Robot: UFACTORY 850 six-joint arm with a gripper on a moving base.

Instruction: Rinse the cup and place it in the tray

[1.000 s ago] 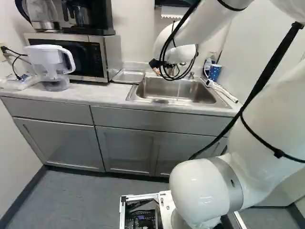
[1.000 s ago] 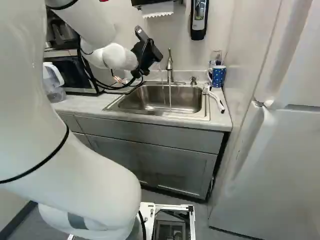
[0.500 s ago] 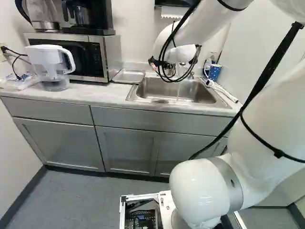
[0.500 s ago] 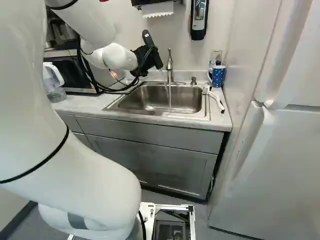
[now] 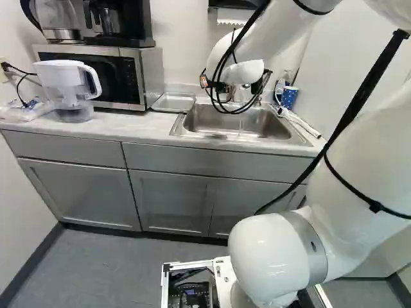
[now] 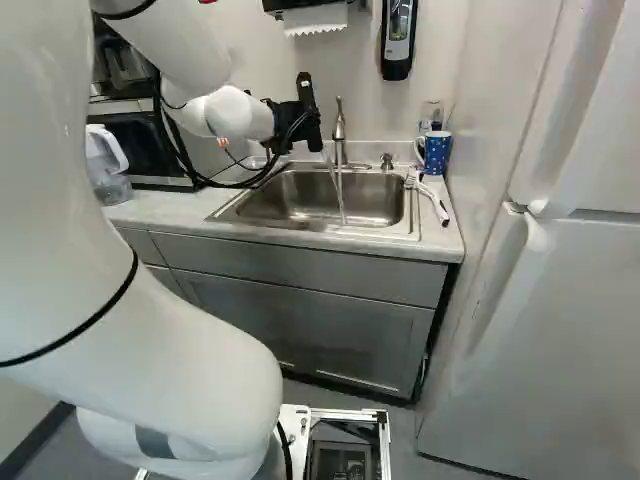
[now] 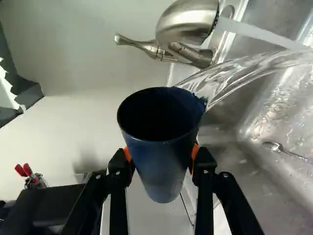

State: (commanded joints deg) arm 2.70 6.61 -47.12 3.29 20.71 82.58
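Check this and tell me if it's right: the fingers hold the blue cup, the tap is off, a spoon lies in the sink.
The tap is running, not off: the wrist view shows a stream leaving it. The fingers do hold the blue cup, and a spoon lies in the sink.

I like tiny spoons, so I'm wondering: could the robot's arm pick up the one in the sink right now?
Probably not right now. Its gripper is shut on the blue cup, so it's already full. Nothing seems to cover the spoon, though, so an empty gripper might manage.
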